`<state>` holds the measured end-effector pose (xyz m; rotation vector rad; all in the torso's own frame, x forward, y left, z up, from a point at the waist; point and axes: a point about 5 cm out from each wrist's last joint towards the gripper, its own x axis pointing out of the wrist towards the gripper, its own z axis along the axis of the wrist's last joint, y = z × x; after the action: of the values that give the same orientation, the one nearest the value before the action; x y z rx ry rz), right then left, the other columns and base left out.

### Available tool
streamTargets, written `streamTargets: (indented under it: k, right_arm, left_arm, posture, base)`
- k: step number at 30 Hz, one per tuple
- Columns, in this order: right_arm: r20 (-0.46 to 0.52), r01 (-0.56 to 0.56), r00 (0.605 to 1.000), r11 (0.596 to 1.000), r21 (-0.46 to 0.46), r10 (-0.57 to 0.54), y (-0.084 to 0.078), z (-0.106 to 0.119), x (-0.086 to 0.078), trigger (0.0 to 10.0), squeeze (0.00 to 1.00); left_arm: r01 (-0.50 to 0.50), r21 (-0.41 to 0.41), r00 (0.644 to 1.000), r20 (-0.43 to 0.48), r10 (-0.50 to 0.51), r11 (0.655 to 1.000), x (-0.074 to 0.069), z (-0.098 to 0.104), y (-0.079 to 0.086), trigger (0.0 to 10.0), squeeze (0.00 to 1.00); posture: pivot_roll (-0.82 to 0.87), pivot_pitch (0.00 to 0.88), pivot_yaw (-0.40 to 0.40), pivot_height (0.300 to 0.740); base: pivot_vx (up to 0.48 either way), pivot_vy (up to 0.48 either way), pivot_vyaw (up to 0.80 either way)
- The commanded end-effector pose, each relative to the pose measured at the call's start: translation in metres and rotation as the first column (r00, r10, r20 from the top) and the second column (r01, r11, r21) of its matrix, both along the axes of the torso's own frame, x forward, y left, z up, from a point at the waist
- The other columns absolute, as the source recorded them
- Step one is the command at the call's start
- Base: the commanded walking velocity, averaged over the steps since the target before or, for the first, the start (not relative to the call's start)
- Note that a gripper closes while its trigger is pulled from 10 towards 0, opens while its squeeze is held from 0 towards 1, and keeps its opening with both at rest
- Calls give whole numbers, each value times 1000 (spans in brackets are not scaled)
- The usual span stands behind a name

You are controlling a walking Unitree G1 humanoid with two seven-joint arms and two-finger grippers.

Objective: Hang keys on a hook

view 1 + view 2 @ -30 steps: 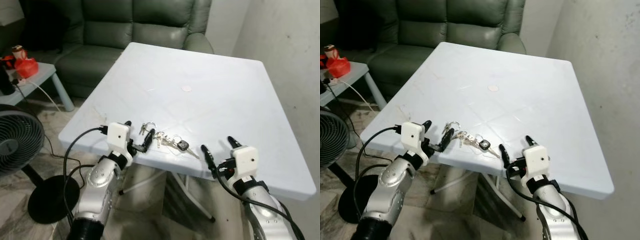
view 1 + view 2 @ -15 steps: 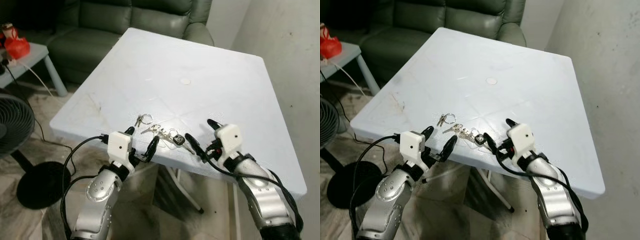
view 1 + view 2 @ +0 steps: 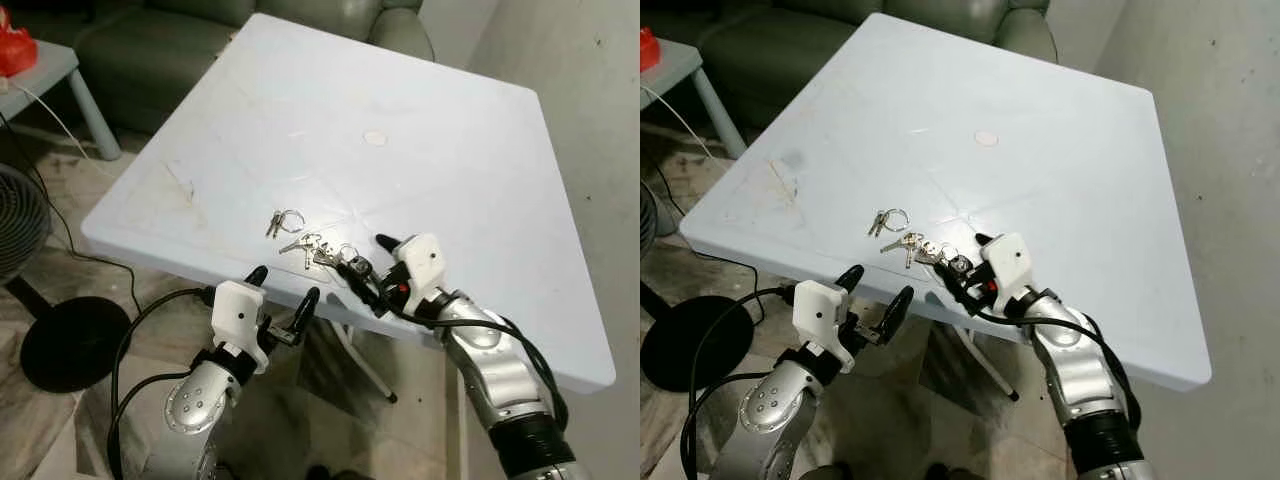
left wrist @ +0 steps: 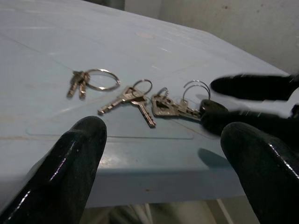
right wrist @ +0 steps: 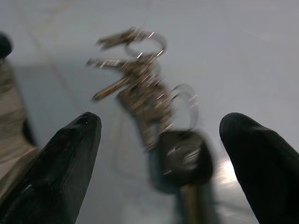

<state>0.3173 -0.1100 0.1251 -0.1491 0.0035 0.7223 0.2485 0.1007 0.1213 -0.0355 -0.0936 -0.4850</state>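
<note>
Keys (image 3: 322,250), a bunch with a black fob, lying flat near the front edge of the white table (image 3: 450,150). Right gripper (image 3: 372,272), fingers spread, straddles the fob end of the bunch. Left gripper (image 3: 283,297), fingers likewise apart, hangs just off the table edge, keys beyond its tips.

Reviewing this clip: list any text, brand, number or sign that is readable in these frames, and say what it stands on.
No readable text, brand, number or sign in these frames.
keys: any stampings are too small and blurred to read.
black key fob: blurred, no marking legible.
white table: plain, unmarked.
right gripper and left gripper: their white housings carry no visible label.
</note>
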Motion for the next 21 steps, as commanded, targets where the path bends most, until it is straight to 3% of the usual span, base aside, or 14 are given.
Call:
streamTargets:
  k: [1, 2, 4, 5, 7, 8, 9, 12, 13, 14, 21]
  right_arm:
    - [-44, -16, 999, 1000, 4, 16, -1, -7, -4, 6745, 0]
    - [-47, -22, 999, 1000, 11, 22, 0, -7, -5, 6745, 0]
    - [-45, -19, 999, 1000, 23, 20, 1, -5, -4, 2157, 0]
    - [-46, -17, 999, 999, 29, 18, 1, -5, -3, 2157, 0]
    - [-41, -15, 999, 999, 37, 17, 2, -2, -1, 431, 0]
    - [-40, -14, 999, 999, 37, 16, 2, -2, -1, 431, 0]
    - [-37, -12, 999, 999, 45, 14, 2, 0, 0, 6078, 0]
    - [-27, -20, 999, 998, 65, 22, 3, 4, 2, 5451, 0]
    - [-25, -21, 999, 998, 67, 23, 3, 4, 2, 8863, 0]
    - [-26, -12, 1000, 998, 66, 14, 3, 6, 3, 10000, 0]
    - [-4, 62, 998, 988, 138, -62, -2, 20, 12, 10000, 0]
  left_arm:
    - [11, 10, 1000, -10, -11, 1000, -5, -1, -4, 10000, 0]
    - [10, 12, 1000, -11, -10, 1000, -6, -1, -5, 10000, 0]
    - [8, 11, 1000, -13, -8, 1000, -6, -1, -6, 10000, 0]
    - [7, 10, 1000, -14, -7, 1000, -6, -1, -6, 10000, 0]
    - [6, 9, 1000, -16, -6, 1000, -6, 0, -6, 10000, 0]
    - [6, 8, 1000, -17, -6, 1000, -6, 0, -7, 10000, 0]
    - [4, 8, 1000, -17, -4, 1000, -6, 0, -7, 10000, 0]
    - [2, 7, 1000, -17, -1, 1000, -5, 0, -7, 10000, 0]
    - [1, 8, 1000, -18, -1, 1000, -5, 0, -7, 10000, 0]
    - [1, 7, 1000, -17, -1, 1000, -5, 0, -7, 10000, 0]
    - [-4, 9, 1000, -17, 4, 1000, -4, 1, -7, 10000, 0]
  posture:
    - [168, 243, -166, 740]
    - [169, 243, -170, 740]
    - [170, 242, -174, 740]
    - [170, 242, -174, 740]
    - [170, 242, -174, 740]
    - [169, 238, -176, 740]
    - [169, 238, -176, 740]
    - [167, 235, -179, 740]
    - [167, 235, -179, 740]
    - [167, 235, -179, 740]
    - [165, 233, -181, 740]
  base:
    - [0, 0, 0]
    - [0, 0, 0]
    - [0, 0, 0]
    - [0, 0, 0]
    - [0, 0, 0]
    - [0, 0, 0]
    - [0, 0, 0]
    - [0, 0, 0]
    - [0, 0, 0]
    - [0, 0, 0]
    - [0, 0, 0]
